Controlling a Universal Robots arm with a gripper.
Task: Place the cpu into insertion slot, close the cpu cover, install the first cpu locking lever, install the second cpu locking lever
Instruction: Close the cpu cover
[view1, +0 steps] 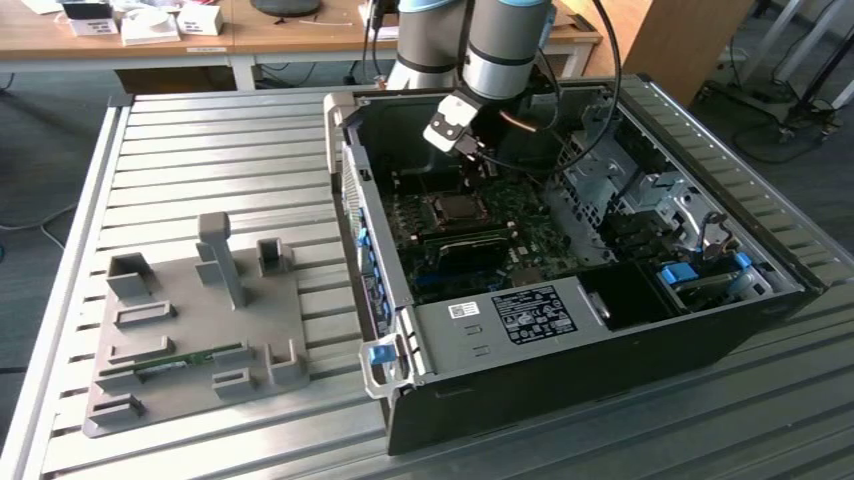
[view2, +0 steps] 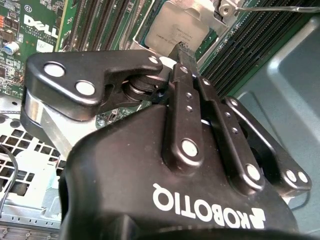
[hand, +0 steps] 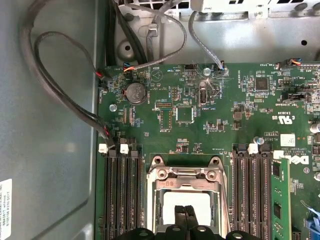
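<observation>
The cpu (hand: 186, 199) lies in the motherboard socket as a pale silvery square, and it shows as well in the second wrist view (view2: 176, 26). The cpu cover (hand: 161, 186), a metal frame with a square window, seems to lie flat around it. My gripper (hand: 185, 216) hangs just above the cpu's near edge with its two fingertips pressed together and nothing between them. In the exterior view the gripper (view1: 467, 148) reaches down into the open computer case, a little behind the socket (view1: 454, 209). A thin metal locking lever (view2: 280, 7) runs beside the socket.
Black memory slots (hand: 120, 195) flank the socket on both sides. Cable bundles (hand: 60, 90) loop along the case wall. The drive cage (view1: 627, 190) and the case walls (view1: 350, 200) hem the arm in. A grey fixture block (view1: 200, 320) stands on the slatted table at the exterior view's left.
</observation>
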